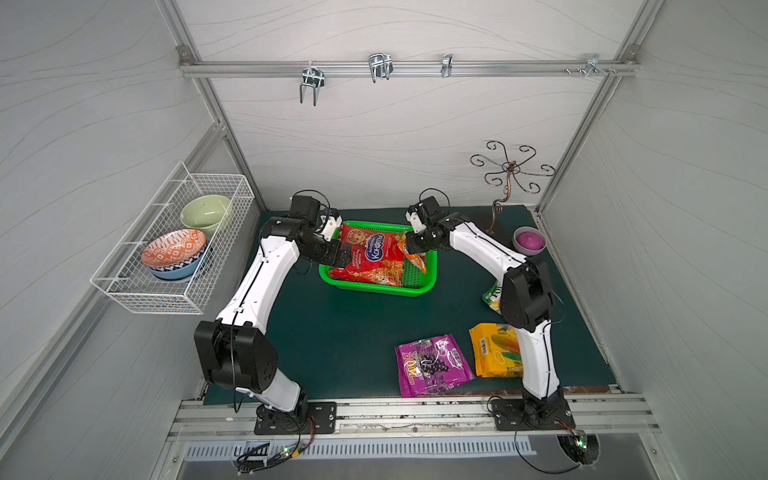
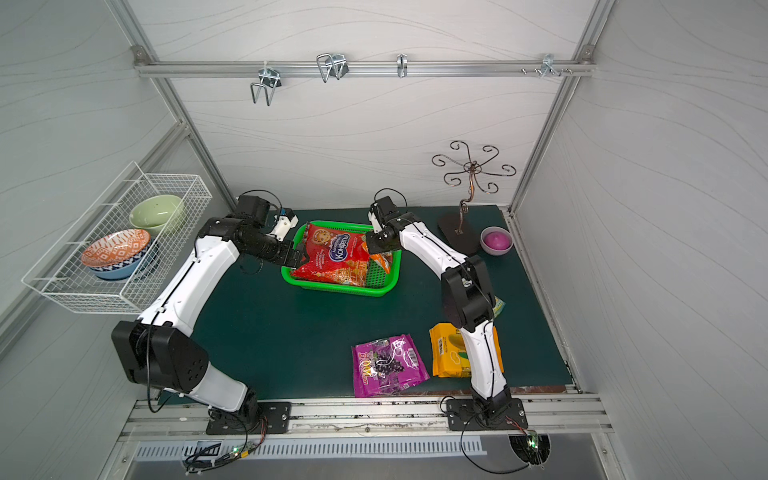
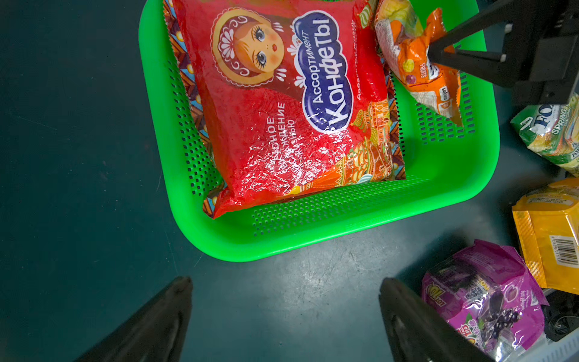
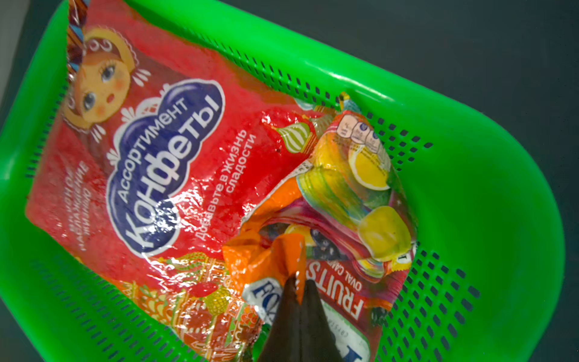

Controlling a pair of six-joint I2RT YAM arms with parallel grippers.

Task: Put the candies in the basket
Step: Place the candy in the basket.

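Purple bag (image 1: 432, 365) outside, green basket (image 1: 376, 289) holds red bag (image 1: 374, 257), orange bag (image 3: 438, 91)

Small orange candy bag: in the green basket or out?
In: the small orange bag hangs inside the basket walls, overlapping the red bag, right gripper shut on its crumpled corner.

White arm shells (image 1: 268, 286) — black joints (image 1: 237, 357), cables (image 1: 252, 286)

red bag (image 3: 282, 125): glossy crinkled film, heavy glare. small orange bag (image 4: 250, 257): same shiny film, creased hard. purple bag (image 3: 482, 301): glossy too. basket (image 3: 313, 241): smooth green plastic, slight sheen, perforated walls. mat (image 1: 332, 332): matt dark green, scuffed. wire basket (image 1: 166, 299): white coated metal. my left fingers (image 3: 150, 329): matt black plastic.
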